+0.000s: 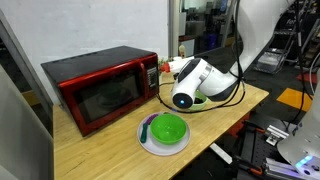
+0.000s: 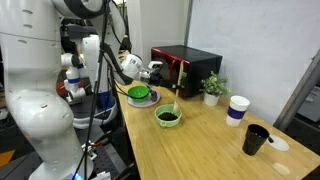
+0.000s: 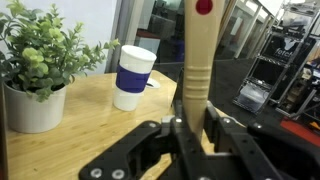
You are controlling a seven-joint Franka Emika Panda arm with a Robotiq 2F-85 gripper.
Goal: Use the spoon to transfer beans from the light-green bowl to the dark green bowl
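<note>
Hand [image 3: 195,128] clamped tight on wooden spoon [image 3: 197,60] handle. Dark green bowl [image 1: 168,129] sits on white plate [image 1: 160,151], just in front of red microwave [image 1: 100,88]. Light-green bowl [image 2: 157,116] holding beans [image 2: 168,118] on tabletop [image 2: 205,145] near microwave, apart from plate.

A red microwave [image 1: 105,88] stands on the wooden table [image 1: 90,150] — near it a potted plant [image 3: 38,70], a white cup with a blue band [image 3: 133,78] and a black cup [image 2: 256,139].
</note>
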